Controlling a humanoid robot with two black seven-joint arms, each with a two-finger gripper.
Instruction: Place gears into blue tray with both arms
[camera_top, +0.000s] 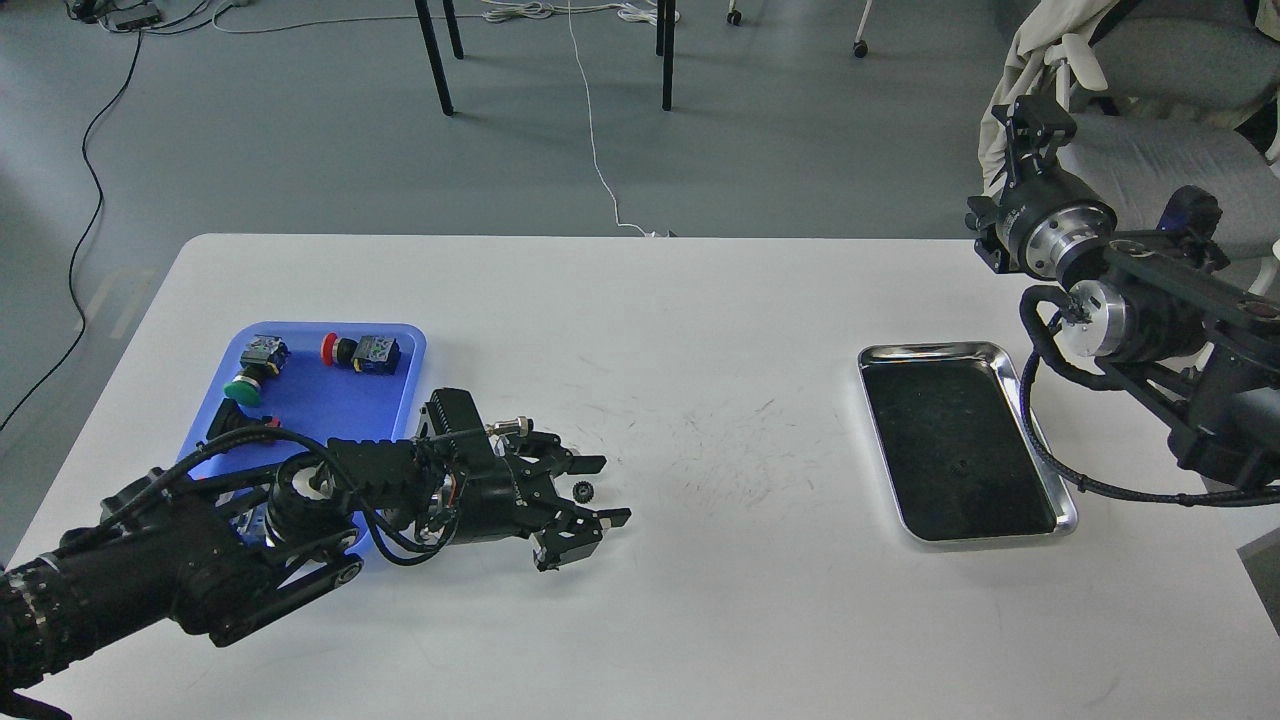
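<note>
White table: gear lies between left gripper's parted jaws.

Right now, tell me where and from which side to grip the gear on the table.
Grip the gear across its toothed rim, coming in low from the left. It lies flat on the white table, too thin for any other hold, and already sits between the open fingers of the left gripper.

1. A lab or workshop room is suggested by the grey floor strewn with loose cables
2. A plain white worktable and chair legs are seen
</note>
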